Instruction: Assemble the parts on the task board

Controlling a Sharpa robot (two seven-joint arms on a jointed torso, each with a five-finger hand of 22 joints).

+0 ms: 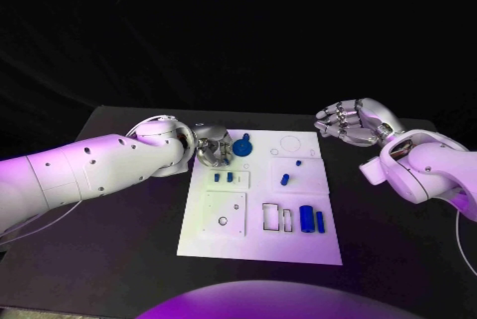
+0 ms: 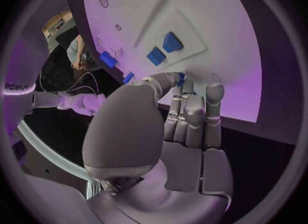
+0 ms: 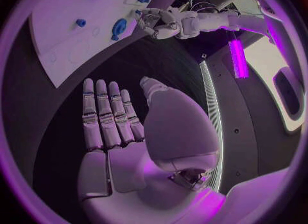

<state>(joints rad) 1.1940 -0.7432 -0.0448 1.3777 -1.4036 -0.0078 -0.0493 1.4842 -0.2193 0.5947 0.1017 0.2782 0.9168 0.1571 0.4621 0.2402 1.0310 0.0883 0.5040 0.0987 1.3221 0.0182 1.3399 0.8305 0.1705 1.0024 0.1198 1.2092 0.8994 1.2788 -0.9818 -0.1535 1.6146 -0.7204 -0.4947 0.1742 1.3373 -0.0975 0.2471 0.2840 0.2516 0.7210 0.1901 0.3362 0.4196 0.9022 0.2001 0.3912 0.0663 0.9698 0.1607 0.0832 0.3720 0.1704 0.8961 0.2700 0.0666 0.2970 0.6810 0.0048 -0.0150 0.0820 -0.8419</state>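
Black table [image 1: 119, 215], apparently bearing white task board [image 1: 260, 243].

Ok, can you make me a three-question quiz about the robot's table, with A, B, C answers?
1. Where is the left hand?
A. at the white board's far left corner
B. off the table
C. on the board's near edge

2. What colour are the small parts?
A. red
B. blue
C. yellow

3. The right hand is:
A. holding a part
B. holding nothing
C. pressing the board

Answers: 1 A, it sits at that corner by the round disc. 2 B, all look blue. 3 B, its palm is bare and off the board.
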